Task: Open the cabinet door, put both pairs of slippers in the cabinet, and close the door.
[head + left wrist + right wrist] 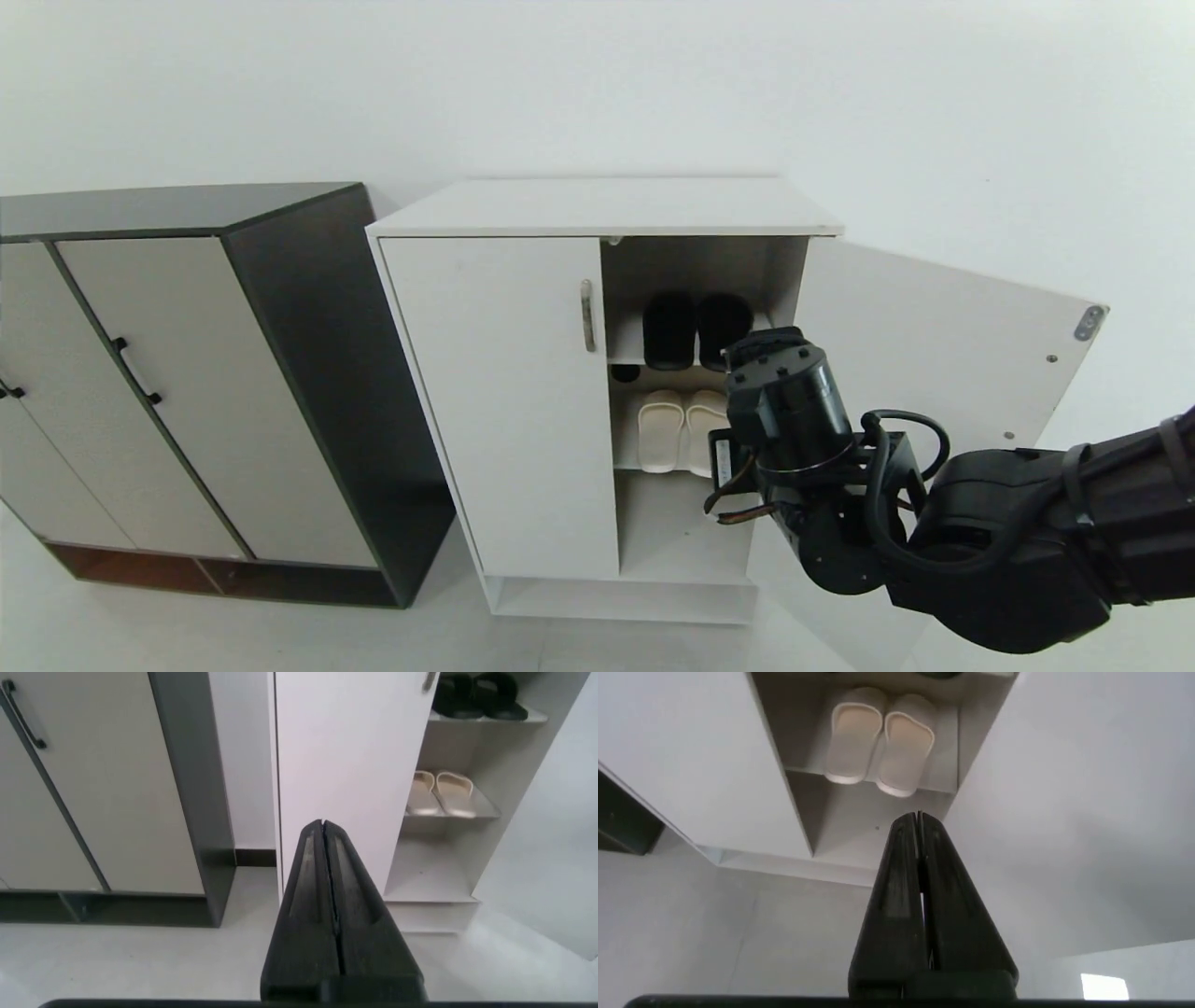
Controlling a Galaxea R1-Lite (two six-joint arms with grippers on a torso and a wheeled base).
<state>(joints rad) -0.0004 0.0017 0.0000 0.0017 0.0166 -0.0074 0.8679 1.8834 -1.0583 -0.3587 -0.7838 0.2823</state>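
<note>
White flat-panel cabinet door (pixel 934 345) is hanging wide open just right of the nearer right arm's fingers (pixel 901 896), pressed together and empty, while black slide slippers (pixel 695 329) and cream foam slippers (pixel 677 429) are sitting shelved inside.

The right arm (pixel 980 551) is all black, matte, w/ rounded joint covers and a glossy cylinder (pixel 789 401) near the wrist. A black cable (pixel 901 425) loops beside it, w/ a small white label (pixel 721 459) below. The left gripper (pixel 323 826) & right gripper (pixel 920 819) are black, w/ tapered fingers and a thin seam btw. them.
</note>
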